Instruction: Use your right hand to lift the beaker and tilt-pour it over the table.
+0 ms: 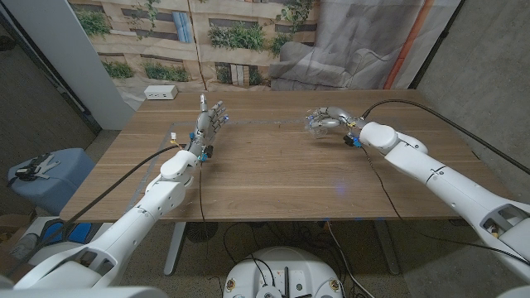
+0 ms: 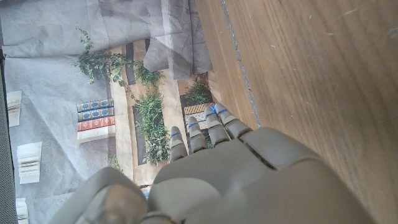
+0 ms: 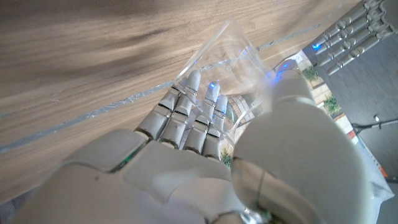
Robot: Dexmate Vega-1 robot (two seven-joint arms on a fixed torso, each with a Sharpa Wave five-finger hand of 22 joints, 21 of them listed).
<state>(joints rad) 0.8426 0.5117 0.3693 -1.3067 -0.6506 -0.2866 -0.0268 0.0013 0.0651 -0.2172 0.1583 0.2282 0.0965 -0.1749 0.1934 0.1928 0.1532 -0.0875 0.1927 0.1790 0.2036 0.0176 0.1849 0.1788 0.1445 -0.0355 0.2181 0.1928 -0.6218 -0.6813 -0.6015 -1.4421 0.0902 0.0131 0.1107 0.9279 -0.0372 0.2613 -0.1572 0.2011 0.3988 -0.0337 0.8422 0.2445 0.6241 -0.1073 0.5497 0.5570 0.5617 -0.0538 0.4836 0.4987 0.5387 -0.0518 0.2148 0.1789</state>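
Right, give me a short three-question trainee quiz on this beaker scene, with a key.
1. True or false: the right robot hand holds the beaker.
2. How does the beaker sit? A) upright on the table B) tipped over above the table C) lying flat on the floor
3. Fill in: the left robot hand holds ____.

Key: 1 true. 2 B: in the head view the clear beaker is tilted in the robot hand, and the right wrist view shows the fingers wrapped around its glass wall. 3 nothing: its fingers stand apart, pointing forward.
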